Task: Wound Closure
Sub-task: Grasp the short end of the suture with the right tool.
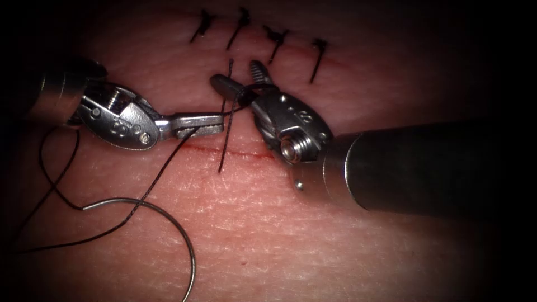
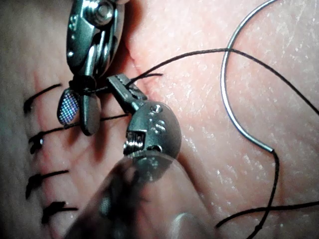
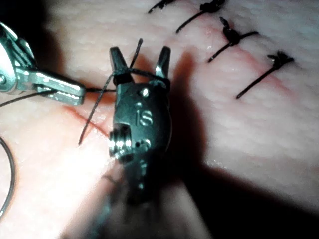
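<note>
Below the left claw [image 1: 215, 124] — gripping thread [image 1: 162, 173] — the needle [image 1: 168, 221] lies loose.

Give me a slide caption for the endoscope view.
Left tool grips thread, looped around the open right tool; needle lies free on tissue.

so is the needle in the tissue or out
Out: the needle lies loose on the tissue, part of its curve visible, held by neither tool.

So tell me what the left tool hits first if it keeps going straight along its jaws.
Probably the right tool: the left tool, shut on the thread, points right toward its open jaws, wrapped with thread. Depth is unclear.
</note>
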### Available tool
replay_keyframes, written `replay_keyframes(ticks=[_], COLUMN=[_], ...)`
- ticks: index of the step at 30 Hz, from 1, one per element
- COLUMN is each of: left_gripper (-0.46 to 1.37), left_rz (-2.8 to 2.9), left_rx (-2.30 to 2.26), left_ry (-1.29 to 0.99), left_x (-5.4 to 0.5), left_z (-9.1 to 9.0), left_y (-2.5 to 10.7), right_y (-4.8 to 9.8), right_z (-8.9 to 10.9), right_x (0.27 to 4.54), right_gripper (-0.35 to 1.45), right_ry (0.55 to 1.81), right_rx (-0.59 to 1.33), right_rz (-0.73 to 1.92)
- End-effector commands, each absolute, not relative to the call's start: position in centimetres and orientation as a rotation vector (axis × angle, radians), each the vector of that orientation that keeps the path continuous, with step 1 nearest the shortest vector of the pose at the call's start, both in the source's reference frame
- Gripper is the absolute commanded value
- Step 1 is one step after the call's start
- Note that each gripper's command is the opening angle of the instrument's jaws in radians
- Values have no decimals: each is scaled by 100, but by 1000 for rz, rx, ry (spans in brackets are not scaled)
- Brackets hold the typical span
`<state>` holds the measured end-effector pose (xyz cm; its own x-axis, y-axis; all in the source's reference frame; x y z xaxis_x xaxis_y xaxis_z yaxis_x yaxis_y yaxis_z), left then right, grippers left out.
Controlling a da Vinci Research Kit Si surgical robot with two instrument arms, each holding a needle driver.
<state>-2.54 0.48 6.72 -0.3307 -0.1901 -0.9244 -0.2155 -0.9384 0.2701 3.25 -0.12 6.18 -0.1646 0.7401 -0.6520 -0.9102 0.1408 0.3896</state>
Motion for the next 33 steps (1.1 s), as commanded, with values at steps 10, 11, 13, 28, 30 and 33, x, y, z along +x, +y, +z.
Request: replay_keyframes(ticks=[10, 11, 13, 28, 30, 33], left_gripper=[-35, -35, -35, -35, -35, -35], left_rz=[2504, 2504, 2504, 2504, 2504, 2504], left_rx=[-1811, -1811, -1812, -1816, -1817, -1818], left_ry=[536, 536, 536, 534, 534, 533], left_x=[-253, -253, -253, -252, -252, -251], left_z=[677, 678, 679, 679, 678, 678], left_y=[51, 52, 52, 52, 52, 51], right_y=[-7, -7, -7, -5, -5, -4], right_z=[622, 622, 623, 624, 624, 624], right_x=[328, 328, 330, 335, 336, 336], right_gripper=[107, 107, 105, 94, 94, 94], right_ry=[924, 924, 928, 934, 935, 937], right_rx=[-236, -236, -232, -226, -224, -222], right_rz=[1476, 1476, 1474, 1471, 1470, 1469])
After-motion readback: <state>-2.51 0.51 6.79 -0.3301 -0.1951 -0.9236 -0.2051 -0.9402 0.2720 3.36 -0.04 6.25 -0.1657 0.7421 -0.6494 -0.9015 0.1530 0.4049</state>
